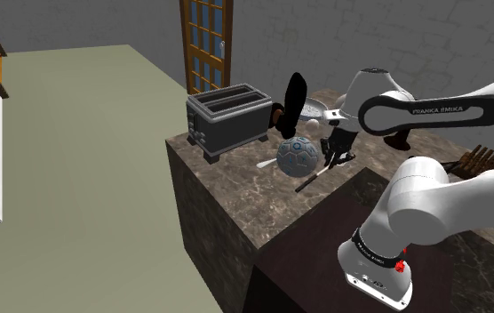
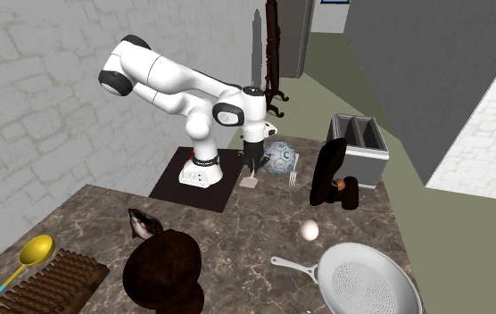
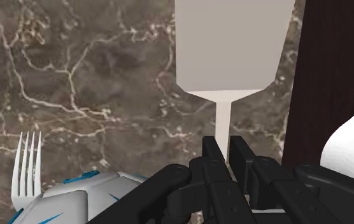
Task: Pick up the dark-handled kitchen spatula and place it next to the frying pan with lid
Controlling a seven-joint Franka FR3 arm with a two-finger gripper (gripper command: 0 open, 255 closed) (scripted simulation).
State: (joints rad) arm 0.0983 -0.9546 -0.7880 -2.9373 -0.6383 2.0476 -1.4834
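Spatula gripped, pan well apart

The spatula has a broad pale blade narrowing to a thin neck, which the gripper clasps; the blade lies over the dark marbled counter. The pan is white with a perforated lid and sits upright at the second exterior view's lower right, its handle pointing toward that view's left.

Veined, polished brown marble counter, matt pale spatula, grey metal toaster.
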